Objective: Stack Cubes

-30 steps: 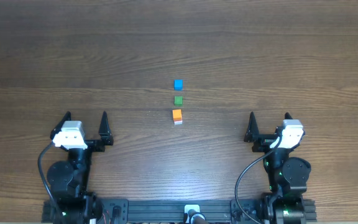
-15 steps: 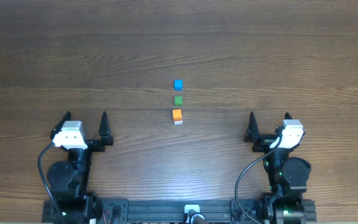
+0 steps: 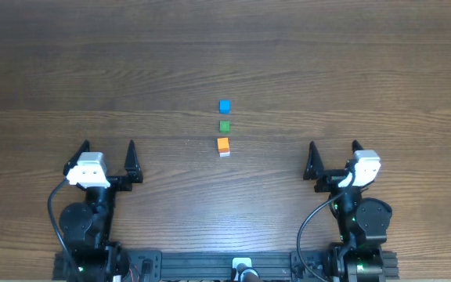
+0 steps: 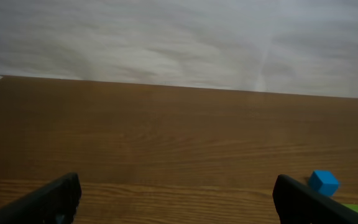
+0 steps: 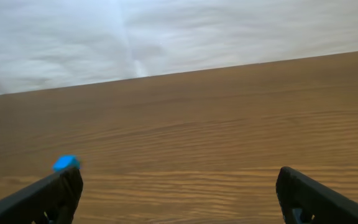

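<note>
Three cubes lay in a line mid-tabletop on brown wood grain: blue cube farthest, green cube, orange cube nearest. The left pincer and right pincer were both spread wide, well apart from them. A pale wall stood behind.

One blue cube; one green cube; one orange cube; two grippers, left gripper and right gripper; one table.

Wooden table carries a blue cube, a green cube, an orange cube
</note>
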Controlling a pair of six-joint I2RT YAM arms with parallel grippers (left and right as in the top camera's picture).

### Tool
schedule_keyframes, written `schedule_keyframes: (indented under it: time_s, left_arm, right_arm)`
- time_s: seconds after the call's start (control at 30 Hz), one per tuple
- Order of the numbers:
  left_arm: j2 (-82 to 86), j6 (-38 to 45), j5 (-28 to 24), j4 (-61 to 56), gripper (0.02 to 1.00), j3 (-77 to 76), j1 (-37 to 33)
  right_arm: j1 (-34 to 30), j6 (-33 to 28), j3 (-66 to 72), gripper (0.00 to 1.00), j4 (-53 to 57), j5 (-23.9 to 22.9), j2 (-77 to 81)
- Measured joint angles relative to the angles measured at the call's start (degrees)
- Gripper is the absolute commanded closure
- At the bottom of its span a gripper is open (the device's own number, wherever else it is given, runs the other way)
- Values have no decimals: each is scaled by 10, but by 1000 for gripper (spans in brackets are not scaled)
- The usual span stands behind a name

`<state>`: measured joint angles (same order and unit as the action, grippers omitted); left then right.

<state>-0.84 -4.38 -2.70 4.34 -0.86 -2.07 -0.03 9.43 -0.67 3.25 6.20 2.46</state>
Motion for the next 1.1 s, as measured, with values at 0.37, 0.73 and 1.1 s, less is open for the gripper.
schedule_keyframes:
  time_s: [0.37,0.73,1.1]
  left_arm:
    - [0,0,0,1,18,0,0]
    - [0,0,2,1,18,0,0]
    - [0,0,2,1,18,0,0]
  right_arm:
    - [16,-31,-191,7,110,36,102]
    - [17,-10,-539,9,341,58,439]
    - [168,54,-820,9,490,20,777]
